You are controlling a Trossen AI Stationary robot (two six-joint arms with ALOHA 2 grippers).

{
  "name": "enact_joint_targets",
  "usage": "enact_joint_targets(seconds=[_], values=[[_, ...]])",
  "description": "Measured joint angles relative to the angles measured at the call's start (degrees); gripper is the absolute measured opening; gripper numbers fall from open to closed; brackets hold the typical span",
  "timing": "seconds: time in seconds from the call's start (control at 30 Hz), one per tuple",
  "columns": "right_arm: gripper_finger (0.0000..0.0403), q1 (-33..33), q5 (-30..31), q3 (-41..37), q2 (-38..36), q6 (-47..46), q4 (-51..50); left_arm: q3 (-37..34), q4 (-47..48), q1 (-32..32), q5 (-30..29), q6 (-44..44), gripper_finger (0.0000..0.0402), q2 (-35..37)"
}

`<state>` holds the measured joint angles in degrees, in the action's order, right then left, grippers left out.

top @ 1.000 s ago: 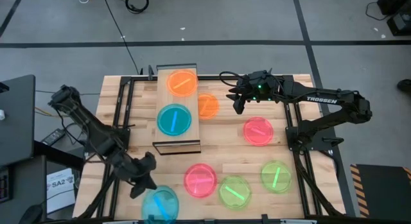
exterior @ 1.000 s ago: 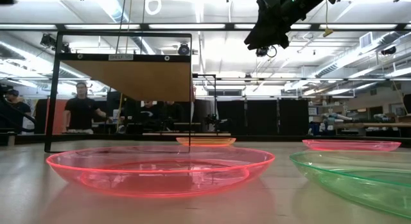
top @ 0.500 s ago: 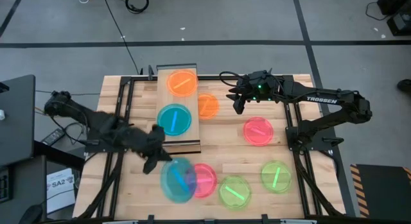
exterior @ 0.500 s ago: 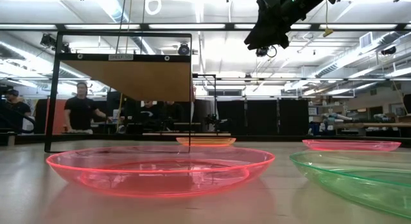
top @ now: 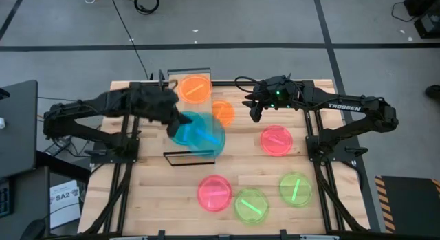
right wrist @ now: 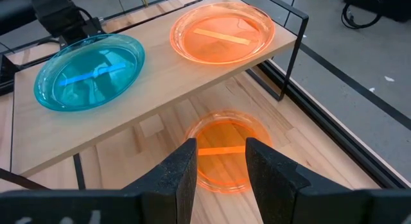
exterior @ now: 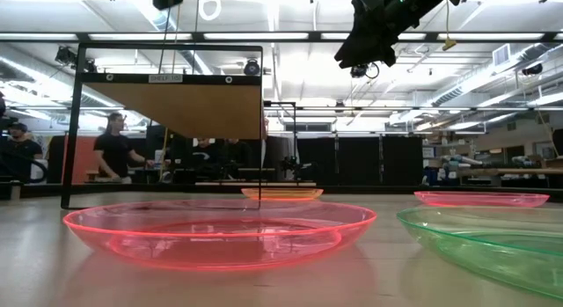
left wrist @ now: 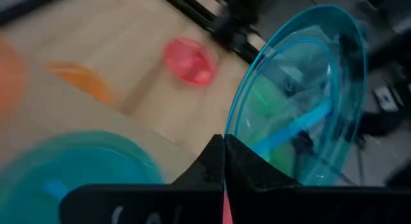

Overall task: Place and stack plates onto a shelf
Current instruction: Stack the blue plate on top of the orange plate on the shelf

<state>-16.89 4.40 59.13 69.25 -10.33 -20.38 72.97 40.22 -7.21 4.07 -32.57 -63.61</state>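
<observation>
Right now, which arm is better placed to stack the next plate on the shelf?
The left. Its left gripper is shut on a translucent teal plastic plate above the light-wood shelf and its teal plate. The right gripper hangs open, holding nothing.

Left gripper (top: 170, 120) fingers clamped, right gripper (top: 252, 111) fingers parted, raised

— Shelf (top: 180, 149)? 
— Light-wood board on dark frame, at table's 11 o'clock. Orange plate (top: 195, 88) flat on far end; teal plate (top: 204, 132) above near end, tilted, pinched at rim.
— Rest?
— Second orange (top: 222, 113) at shelf's 3 o'clock; pink (top: 276, 140) beyond. Pink (top: 214, 193), two greens (top: 251, 205) (top: 295, 190) flat at 5 o'clock.
</observation>
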Motion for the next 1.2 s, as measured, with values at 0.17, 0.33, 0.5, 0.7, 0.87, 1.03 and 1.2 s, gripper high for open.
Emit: enact_joint_targets(seconds=[0.17,0.33,0.5,0.7,0.87,1.03,1.2], values=[[0.0139,0.0,0.0,0.0,0.0,0.0,0.0,0.0,1.2,-10.6,1.5,3.0,0.0002,-0.2],[0.0139,0.0,0.0,0.0,0.0,0.0,0.0,0.0,1.5,-20.5,1.7,5.2,0.0002,-0.2],[0.0139,0.0,0.0,0.0,0.0,0.0,0.0,0.0,1.7,-28.4,1.7,5.2,0.0002,-0.2],[0.0139,0.0,0.0,0.0,0.0,0.0,0.0,0.0,1.6,-34.2,1.8,5.4,0.0002,-3.0],[0.0139,0.0,0.0,0.0,0.0,0.0,0.0,-0.1,1.1,-36.9,1.8,5.4,0.0002,-7.8],[0.0139,0.0,0.0,0.0,0.0,0.0,0.0,-0.1,0.7,-39.4,1.8,5.4,0.0002,-12.6],[0.0139,0.0,0.0,0.0,0.0,0.0,0.0,-0.1,0.7,-41.6,1.8,5.3,0.0002,-16.6]])
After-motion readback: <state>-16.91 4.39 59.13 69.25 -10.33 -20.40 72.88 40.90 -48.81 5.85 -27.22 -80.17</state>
